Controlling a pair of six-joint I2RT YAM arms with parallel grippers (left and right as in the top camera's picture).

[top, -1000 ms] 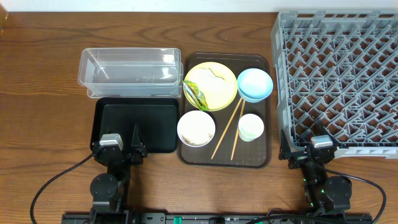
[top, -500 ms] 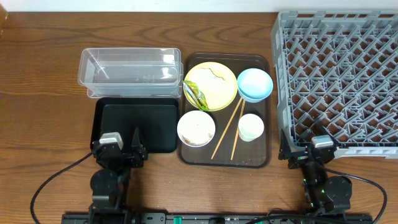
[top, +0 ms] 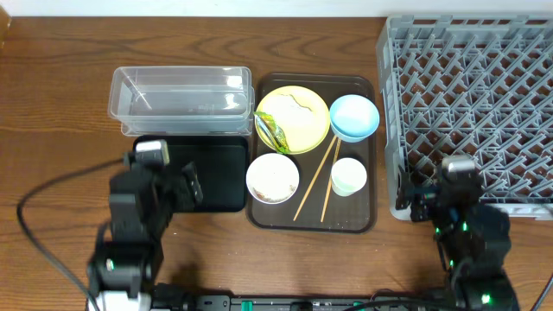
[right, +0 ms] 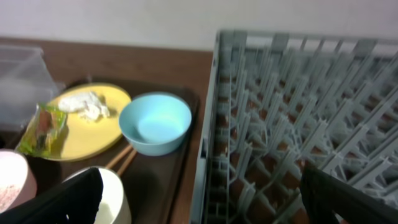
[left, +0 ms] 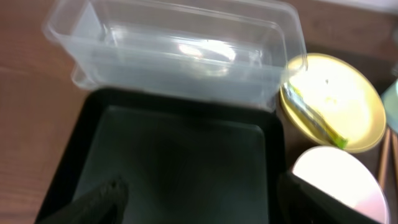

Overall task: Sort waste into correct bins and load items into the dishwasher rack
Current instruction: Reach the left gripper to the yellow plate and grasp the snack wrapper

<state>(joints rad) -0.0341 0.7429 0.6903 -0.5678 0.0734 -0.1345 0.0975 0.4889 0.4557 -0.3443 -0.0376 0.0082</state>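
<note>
A brown wood-grain table (top: 60, 104) carries everything. At its near edge the left gripper (left: 205, 202) hangs over the shallow black rectangular tray (top: 225, 173), fingers spread wide with nothing between them. The right gripper (right: 205, 199) is likewise wide open and empty, just beside the near-left corner of the large square grey plastic rack (top: 471, 86), whose lattice lies below and ahead of it. Between the two arms lies a dark brown serving tray (top: 346, 218). On its near half stand a white bowl (top: 256, 177) holding pale rice-like scraps (top: 275, 183) and a small white cup (top: 348, 176), with two thin wooden chopsticks (top: 315, 181) between them, their long axes slanting from near-left to far-right. Farther back sit a round yellow plate (top: 307, 134) and, touching it on the right, a light blue bowl (top: 354, 117). A small green-yellow wrapper (top: 272, 132) lies across the plate's left rim, running far-left to near-right, and crumpled white paper (top: 295, 104) rests farther back on the plate. Beyond the black tray, edge against edge, a clear rectangular plastic tub (top: 177, 104) stretches left to right.
</note>
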